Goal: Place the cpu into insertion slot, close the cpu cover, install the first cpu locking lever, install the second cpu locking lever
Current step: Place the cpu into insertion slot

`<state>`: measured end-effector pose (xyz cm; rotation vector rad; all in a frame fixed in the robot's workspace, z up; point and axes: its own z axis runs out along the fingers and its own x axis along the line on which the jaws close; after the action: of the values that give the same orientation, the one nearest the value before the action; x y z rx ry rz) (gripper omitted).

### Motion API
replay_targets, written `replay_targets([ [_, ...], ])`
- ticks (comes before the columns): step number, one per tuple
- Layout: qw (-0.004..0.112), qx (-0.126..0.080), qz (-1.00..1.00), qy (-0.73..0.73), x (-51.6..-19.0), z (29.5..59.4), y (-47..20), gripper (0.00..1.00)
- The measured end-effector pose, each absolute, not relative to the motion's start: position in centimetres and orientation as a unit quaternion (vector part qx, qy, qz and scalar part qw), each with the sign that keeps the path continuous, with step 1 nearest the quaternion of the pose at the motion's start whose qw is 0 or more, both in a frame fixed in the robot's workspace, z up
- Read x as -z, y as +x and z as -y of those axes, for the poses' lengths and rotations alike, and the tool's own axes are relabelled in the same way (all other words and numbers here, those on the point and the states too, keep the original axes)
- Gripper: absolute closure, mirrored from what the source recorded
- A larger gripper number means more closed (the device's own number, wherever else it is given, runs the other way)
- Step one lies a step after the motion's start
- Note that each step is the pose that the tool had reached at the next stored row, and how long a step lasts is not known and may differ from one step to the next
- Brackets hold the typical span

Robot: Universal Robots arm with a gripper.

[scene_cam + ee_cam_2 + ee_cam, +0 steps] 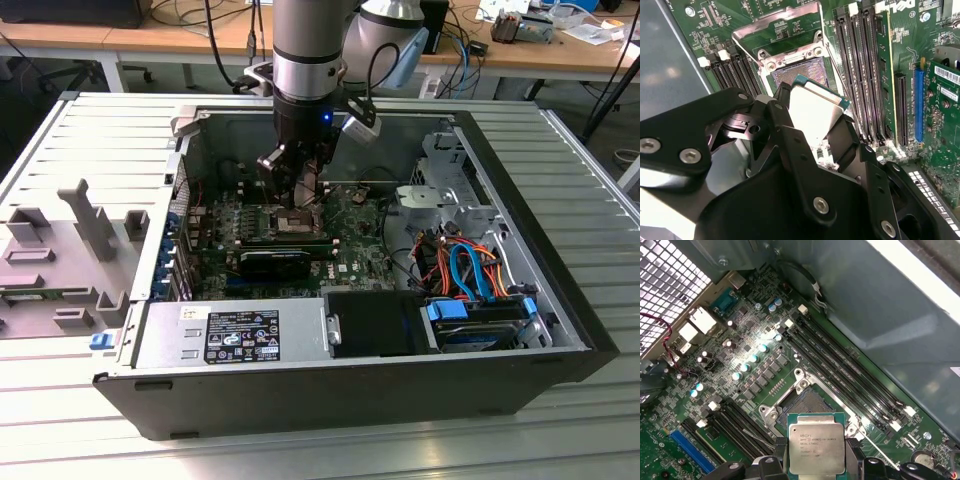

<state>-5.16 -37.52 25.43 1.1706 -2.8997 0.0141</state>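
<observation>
First wrist view: my gripper (pixel 816 462) holds the cpu (pixel 816 442) above the green circuit board (pixel 765 390).
My jaws clamp two opposite edges of the chip, just over the insertion slot (pixel 807 404) and not yet seated; in the second wrist view the cpu cover (pixel 771 21) stands raised.

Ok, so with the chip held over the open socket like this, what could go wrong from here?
The tool holds the cpu above the empty insertion slot; if slightly off line, it could land askew and bend the contacts. The cpu cover stands raised beside the slot, so the tool might clip it going down. The memory slots flank the slot closely, leaving little room.
</observation>
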Motion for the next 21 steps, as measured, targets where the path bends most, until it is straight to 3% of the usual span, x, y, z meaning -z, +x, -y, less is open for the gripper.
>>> replay_targets([
  [21, 0.007, -0.005, 0.920, 0.393, -25.43, 37.52, -5.16, 0.46],
])
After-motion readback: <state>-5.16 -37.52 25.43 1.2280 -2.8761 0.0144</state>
